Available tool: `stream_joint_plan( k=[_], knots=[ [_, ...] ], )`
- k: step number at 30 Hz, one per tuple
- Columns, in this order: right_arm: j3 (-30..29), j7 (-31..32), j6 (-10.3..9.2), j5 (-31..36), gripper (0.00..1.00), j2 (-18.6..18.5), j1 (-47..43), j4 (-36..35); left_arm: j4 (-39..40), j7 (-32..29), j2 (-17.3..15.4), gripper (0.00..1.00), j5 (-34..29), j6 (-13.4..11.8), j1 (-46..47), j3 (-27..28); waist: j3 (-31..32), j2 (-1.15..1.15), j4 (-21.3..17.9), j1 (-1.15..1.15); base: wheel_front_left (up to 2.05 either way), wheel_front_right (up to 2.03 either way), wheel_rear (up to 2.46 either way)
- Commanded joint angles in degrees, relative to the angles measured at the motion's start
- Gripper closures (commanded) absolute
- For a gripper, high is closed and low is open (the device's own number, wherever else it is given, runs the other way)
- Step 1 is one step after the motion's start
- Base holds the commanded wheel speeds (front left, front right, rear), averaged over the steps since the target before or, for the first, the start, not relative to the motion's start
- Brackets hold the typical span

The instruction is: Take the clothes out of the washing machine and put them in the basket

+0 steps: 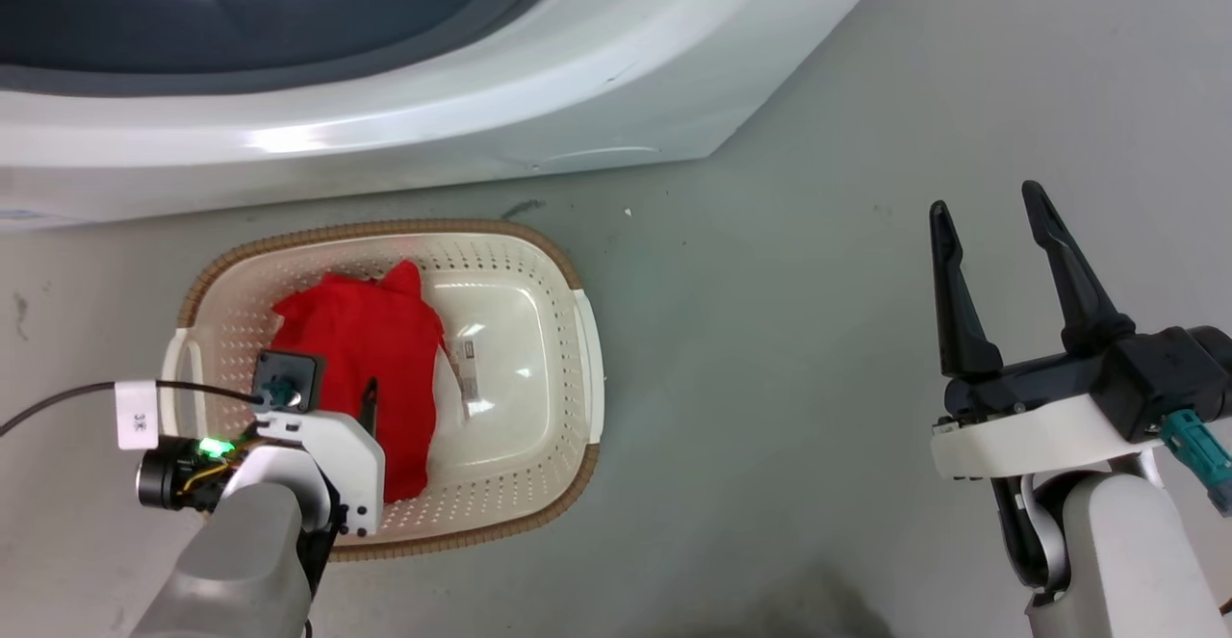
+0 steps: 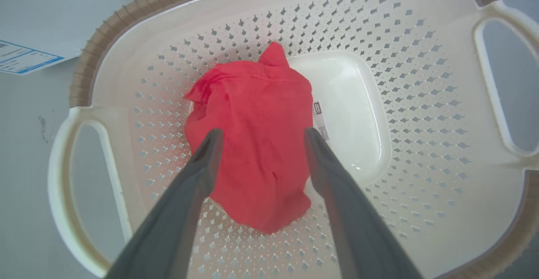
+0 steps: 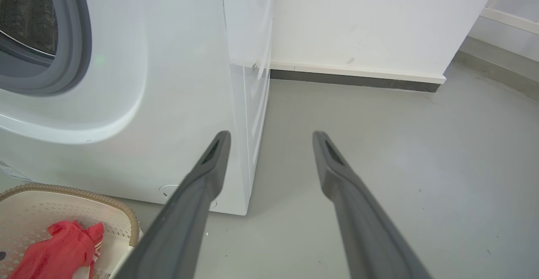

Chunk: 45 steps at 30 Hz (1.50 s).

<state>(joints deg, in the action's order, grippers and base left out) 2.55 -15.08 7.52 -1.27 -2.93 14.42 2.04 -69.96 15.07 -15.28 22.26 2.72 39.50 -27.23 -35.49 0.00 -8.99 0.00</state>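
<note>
1. Left gripper [image 2: 261, 135] hangs over the basket [image 2: 126, 14], fingers apart, empty
2. Red clothes [image 2: 257, 115] lie inside the basket
3. Right gripper [image 1: 985, 197], fingers spread, sits well right of the basket
4. Washing machine [image 1: 385, 138] stands behind the basket

A grey floor [image 3: 379, 165] meets a white wall [image 3: 358, 18] with dark skirting [image 3: 353, 80].

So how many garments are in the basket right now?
1: a red garment lies in the basket, beneath the open left gripper. Another could be hidden underneath.
</note>
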Motion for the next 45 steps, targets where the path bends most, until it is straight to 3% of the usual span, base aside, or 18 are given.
stream_joint_plan(
  k=[1,12,14,26,31,37,45],
  knots=[
    [-0.1,-0.1,-0.06,0.2,0.0,0.1,0.5,0.2,0.4,0.1,0.5,0.0,0.3,-0.2,-1.2,0.4,1.8,0.0,0.6,0.0,0.0,0.0,0.0],
    [-0.5,-0.1,-0.06,0.7,0.0,0.1,-2.7,2.5,12.6,0.1,0.0,0.0,-0.1,-0.7,-8.3,5.3,12.7,0.0,3.6,0.0,0.0,0.0,0.0],
    [-0.8,-0.1,-0.06,0.9,0.0,0.1,-4.2,3.3,19.7,0.1,-0.4,0.0,-2.2,-1.3,-11.7,7.9,16.7,0.0,5.1,0.0,0.0,0.0,0.0],
    [-2.3,-0.1,-0.06,0.7,0.0,0.1,-7.8,4.5,42.6,0.2,2.5,0.0,-8.5,-1.7,-23.5,18.4,25.2,0.0,7.6,0.0,0.0,0.0,0.0],
    [-2.3,-0.1,-0.06,0.3,0.0,0.1,-8.8,4.5,49.9,0.2,4.9,0.0,-11.3,-1.3,-28.4,21.0,26.7,0.0,7.6,0.0,0.0,0.0,0.0],
    [-2.1,-0.1,-0.06,-0.1,0.0,0.1,-8.9,4.0,55.7,0.2,6.2,0.0,-14.2,1.0,-30.0,21.2,26.2,0.0,7.0,0.0,0.0,0.0,0.0],
    [-1.4,-0.1,-0.05,-1.5,0.0,0.1,-6.1,2.9,54.0,0.2,2.1,0.0,-15.7,4.2,-20.0,18.4,20.2,0.0,3.6,0.0,0.0,0.0,0.0]
  ],
)
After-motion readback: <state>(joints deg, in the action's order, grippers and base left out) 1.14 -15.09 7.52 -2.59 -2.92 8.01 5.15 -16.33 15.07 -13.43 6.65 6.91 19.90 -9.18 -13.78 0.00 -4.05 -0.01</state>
